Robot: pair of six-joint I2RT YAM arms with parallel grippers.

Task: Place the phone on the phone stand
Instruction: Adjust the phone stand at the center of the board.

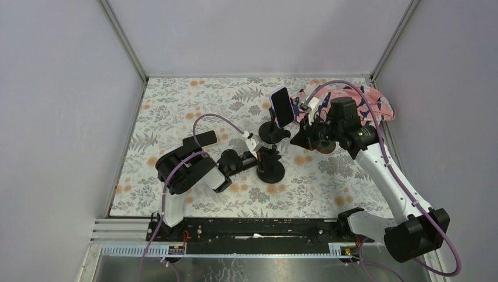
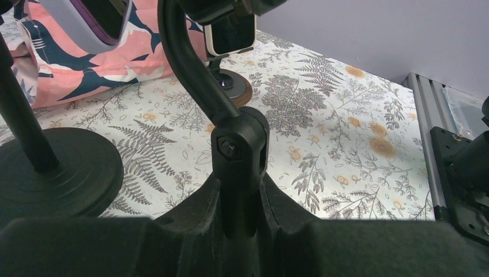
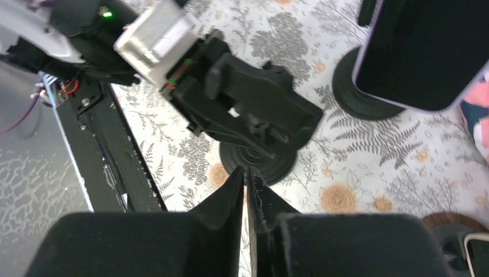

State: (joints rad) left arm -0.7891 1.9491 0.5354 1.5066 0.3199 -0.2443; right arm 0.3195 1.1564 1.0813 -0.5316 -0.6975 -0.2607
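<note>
The phone (image 1: 282, 107), dark-screened in a lilac case, is perched at the top of the farther black phone stand (image 1: 274, 134). It also fills the upper right of the right wrist view (image 3: 427, 52). My right gripper (image 3: 247, 170) is shut with nothing between its fingers, and it hangs apart from the phone, just right of that stand (image 1: 295, 140). A nearer black stand (image 1: 271, 171) has my left gripper (image 1: 258, 150) shut on its post. In the left wrist view both fingers (image 2: 196, 202) press against the post below its hinge (image 2: 239, 144).
A pink patterned cloth (image 1: 364, 103) lies at the back right. A second phone (image 2: 230, 32) stands on a wooden-based holder (image 2: 236, 89) under my right arm. The black rail (image 1: 252, 229) runs along the near edge, and grey walls enclose the floral mat (image 1: 176, 111).
</note>
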